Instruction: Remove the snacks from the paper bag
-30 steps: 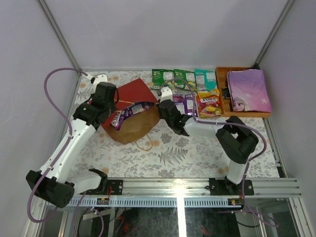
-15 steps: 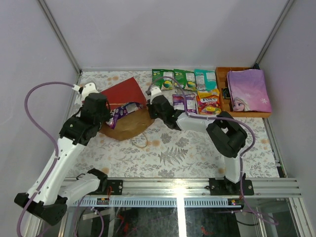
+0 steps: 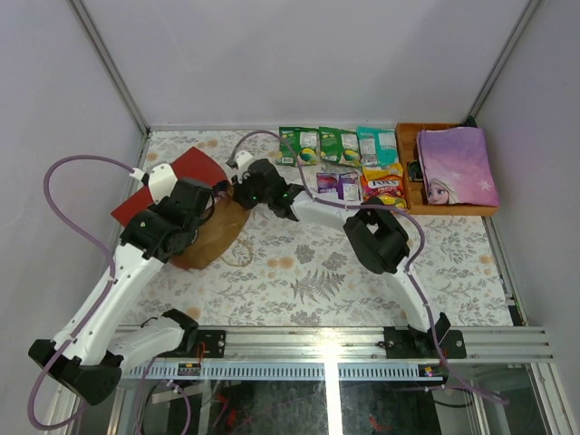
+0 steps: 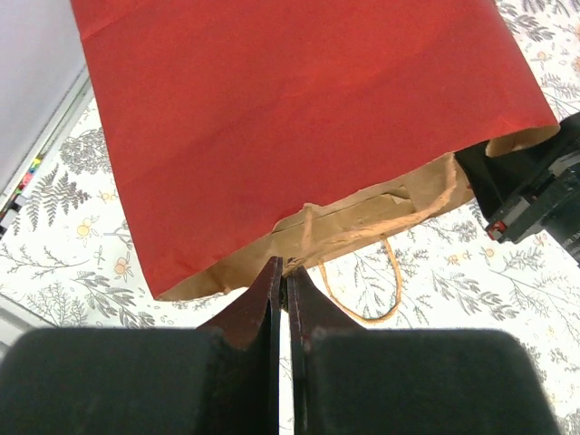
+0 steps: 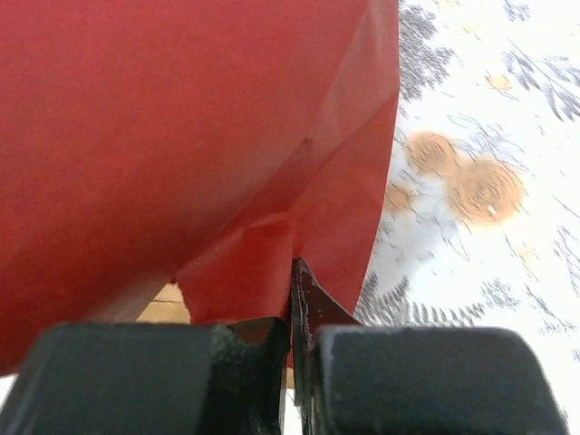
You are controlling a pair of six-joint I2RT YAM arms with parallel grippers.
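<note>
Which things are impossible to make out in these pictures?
- Bag contents: left wrist view, the flattened mouth hides them; top view, the left arm covers it.
- Bag's mouth: right wrist view, its red wall blocks it.
- Snacks' print: top view, too small.

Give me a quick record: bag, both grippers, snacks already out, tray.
paper bag: red side up, brown mouth toward the near edge
left gripper: shut on the bag's brown handle
right gripper: shut on a red fold of the bag
snacks out: green packets, teal packet, purple packets, yellow-red packet
wooden tray: far right, holds a pink cloth
</note>
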